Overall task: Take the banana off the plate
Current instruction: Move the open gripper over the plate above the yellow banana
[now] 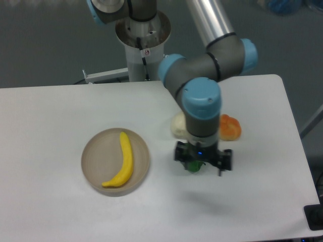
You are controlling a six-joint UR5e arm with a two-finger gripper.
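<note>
Nearest you, the banana [122,164] lies curved across the tan plate [95,162] at the table's [50,126] left-centre, untouched. To its right your gripper [203,162] hangs over a green pepper [194,166], which it mostly hides; its fingers stand apart with nothing held between them, well clear of the plate. Just behind the wrist you can see the edge of a pale pear [177,126] and an orange fruit [229,127]. Farther back stands the arm's base column [144,48].
</note>
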